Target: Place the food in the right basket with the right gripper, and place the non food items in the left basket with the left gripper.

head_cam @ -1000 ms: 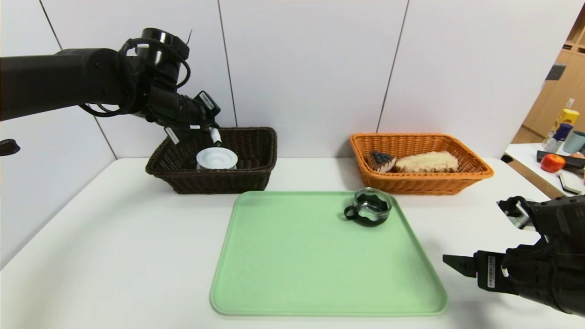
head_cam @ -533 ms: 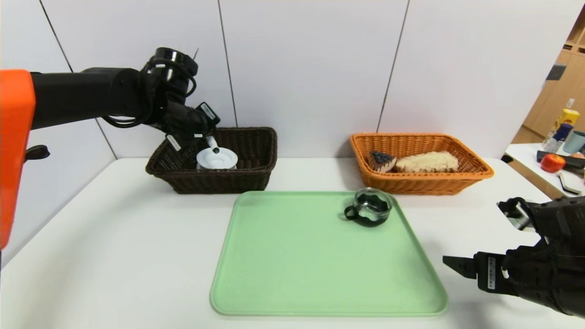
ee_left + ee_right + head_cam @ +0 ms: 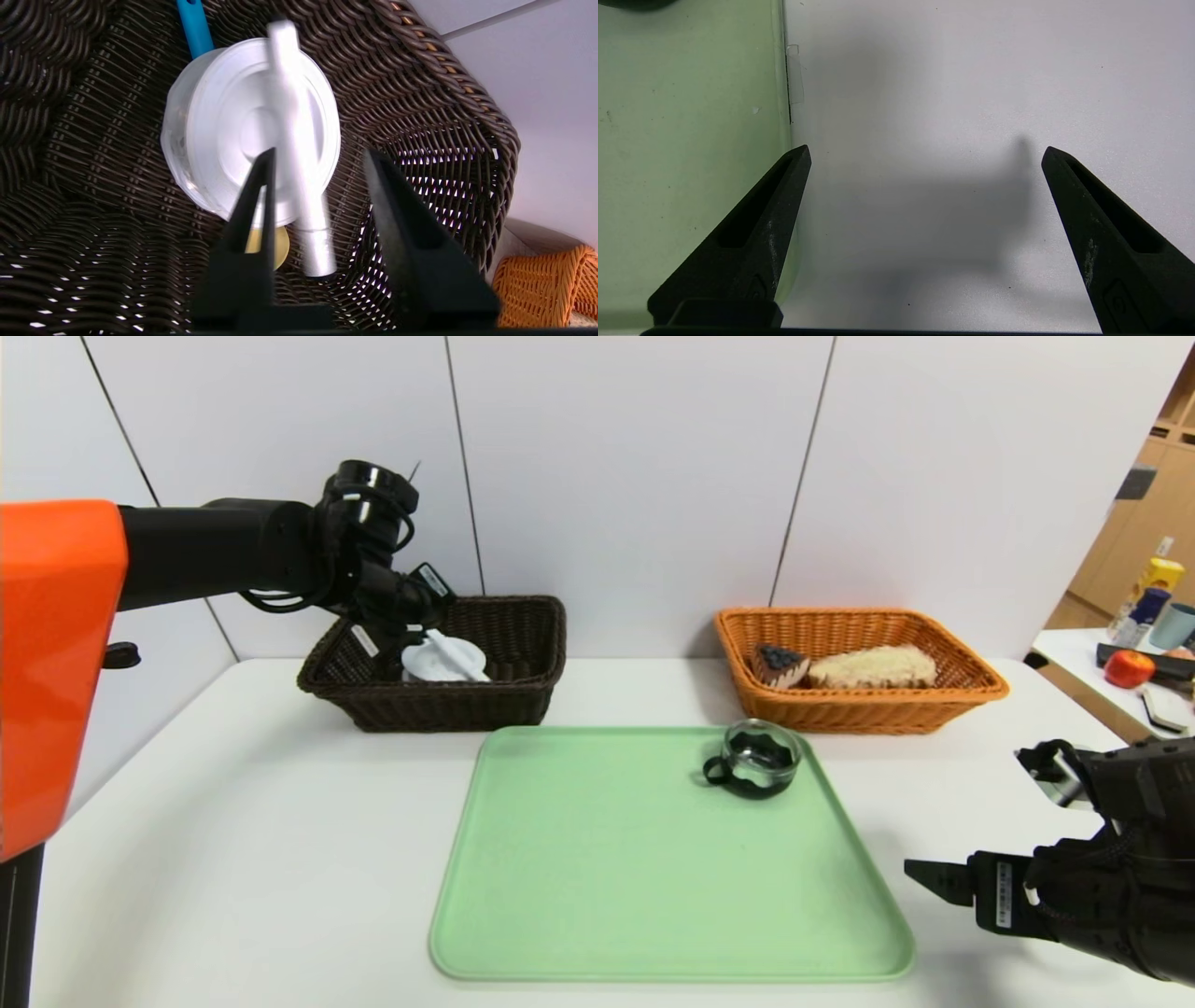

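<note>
My left gripper (image 3: pixel 417 616) hangs over the dark brown left basket (image 3: pixel 439 707), jaws open. A white marker (image 3: pixel 453 651) lies loose across a white round lidded container (image 3: pixel 431 665) inside it. In the left wrist view the marker (image 3: pixel 294 140) sits between the spread fingers (image 3: pixel 320 153), over the lid (image 3: pixel 210 126). A glass cup with a black handle (image 3: pixel 758 761) stands on the green tray (image 3: pixel 607 877). The orange right basket (image 3: pixel 878 711) holds a cake slice (image 3: pixel 780 665) and bread (image 3: pixel 873 667). My right gripper (image 3: pixel 934 879) is open and empty by the tray's right edge (image 3: pixel 925 149).
The brown basket also holds a blue handle (image 3: pixel 194 25) and a yellow disc (image 3: pixel 280 242). A side table at the far right carries an apple (image 3: pixel 1128 668) and bottles. White table surface (image 3: pixel 233 859) lies left of the tray.
My left gripper has come down toward the brown basket and opened. The white marker it held now lies on the white lid. The right arm has not moved.
</note>
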